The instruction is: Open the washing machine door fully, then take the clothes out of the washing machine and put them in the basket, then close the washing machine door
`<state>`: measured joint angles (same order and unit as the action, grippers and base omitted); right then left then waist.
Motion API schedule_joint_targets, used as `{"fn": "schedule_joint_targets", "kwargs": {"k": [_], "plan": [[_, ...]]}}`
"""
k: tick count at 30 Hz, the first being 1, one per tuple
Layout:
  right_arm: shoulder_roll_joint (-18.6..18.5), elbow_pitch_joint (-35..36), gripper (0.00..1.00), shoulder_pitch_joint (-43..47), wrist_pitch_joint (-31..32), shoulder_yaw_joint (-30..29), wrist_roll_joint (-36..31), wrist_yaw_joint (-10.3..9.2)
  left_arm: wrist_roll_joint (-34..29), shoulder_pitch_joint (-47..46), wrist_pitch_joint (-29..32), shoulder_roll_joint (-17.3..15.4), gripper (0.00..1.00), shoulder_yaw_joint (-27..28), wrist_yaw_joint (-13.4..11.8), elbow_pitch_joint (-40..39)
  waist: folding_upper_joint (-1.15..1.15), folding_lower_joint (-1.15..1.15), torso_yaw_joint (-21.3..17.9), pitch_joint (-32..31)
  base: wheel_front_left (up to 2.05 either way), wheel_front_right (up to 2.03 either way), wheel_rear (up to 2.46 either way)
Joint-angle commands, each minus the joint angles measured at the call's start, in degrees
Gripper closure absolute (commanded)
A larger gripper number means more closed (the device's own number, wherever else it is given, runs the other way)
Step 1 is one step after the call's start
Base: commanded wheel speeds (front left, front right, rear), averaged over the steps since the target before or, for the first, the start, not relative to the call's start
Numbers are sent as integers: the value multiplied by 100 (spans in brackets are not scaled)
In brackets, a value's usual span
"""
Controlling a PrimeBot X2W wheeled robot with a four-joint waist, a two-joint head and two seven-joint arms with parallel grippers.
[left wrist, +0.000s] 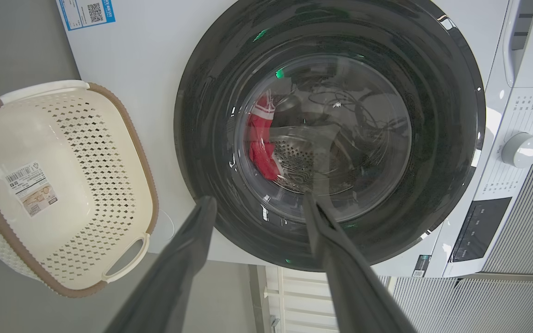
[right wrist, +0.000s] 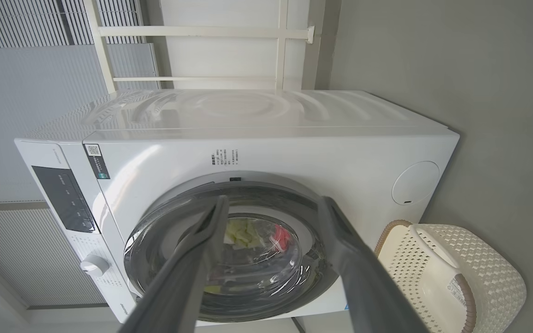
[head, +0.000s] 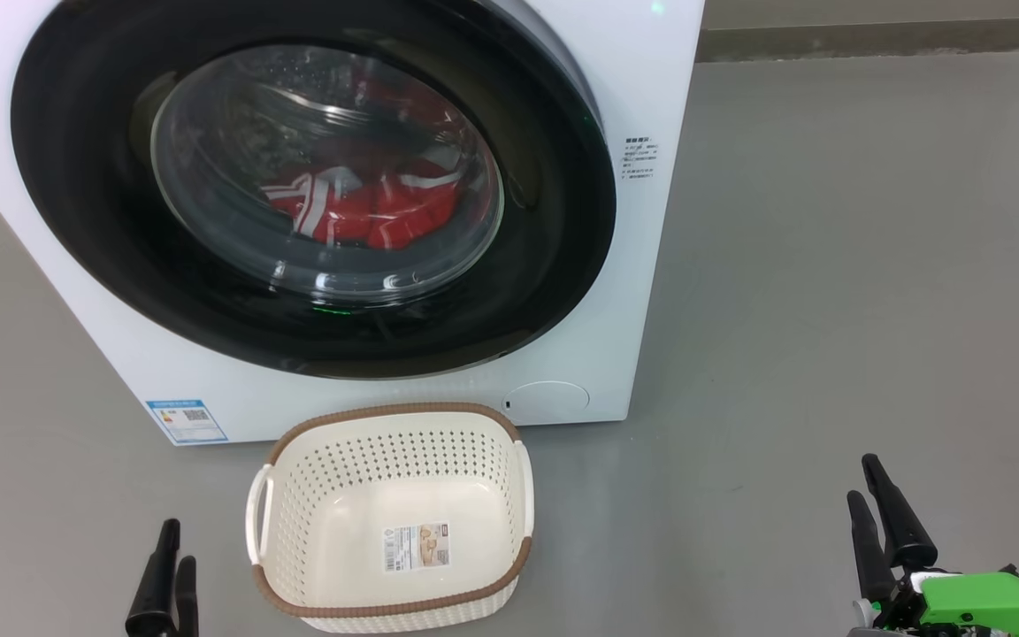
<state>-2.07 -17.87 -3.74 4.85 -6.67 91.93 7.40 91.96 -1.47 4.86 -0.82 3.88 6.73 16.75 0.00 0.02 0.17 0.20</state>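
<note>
Door's shut on my screen: the washing machine door (head: 545, 221) sits flush on the washing machine (head: 642, 265). Through the glass I see the clothes (head: 368, 212), red with white stripes, heaped low in the drum. The basket (head: 386, 411) stands on the grey floor (head: 828, 265) just in front of the machine, with a paper label (head: 417, 546) on its bottom and no cloth in it. Left gripper (head: 179, 544) is low beside the basket, fingers spread in the wrist view, holding nothing. Right gripper (head: 863, 478) is well apart to the right, fingers likewise spread and free. Glare on the glass breaks up the heap, so I can't count garments. The head view cuts off the machine's top and the left gripper's base.
</note>
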Motion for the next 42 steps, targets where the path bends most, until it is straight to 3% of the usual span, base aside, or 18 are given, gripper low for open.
{"fn": "schedule_joint_targets", "kwargs": {"k": [1,25,42], "plan": [[-45,203,0,-229,-60,52,29,1,-7,-200,-74,-82,0,15,12,-194,0,-1,3,3,0,0,0],[-205,536,0,-378,-462,497,-373,3,-438,-245,-477,-256,0,-213,25,-580,0,-1,35,-14,0,0,0],[-379,667,0,-519,-791,847,-1647,4,-1858,-281,-774,-345,0,-332,35,-662,0,-1,51,-21,0,0,0]]}}
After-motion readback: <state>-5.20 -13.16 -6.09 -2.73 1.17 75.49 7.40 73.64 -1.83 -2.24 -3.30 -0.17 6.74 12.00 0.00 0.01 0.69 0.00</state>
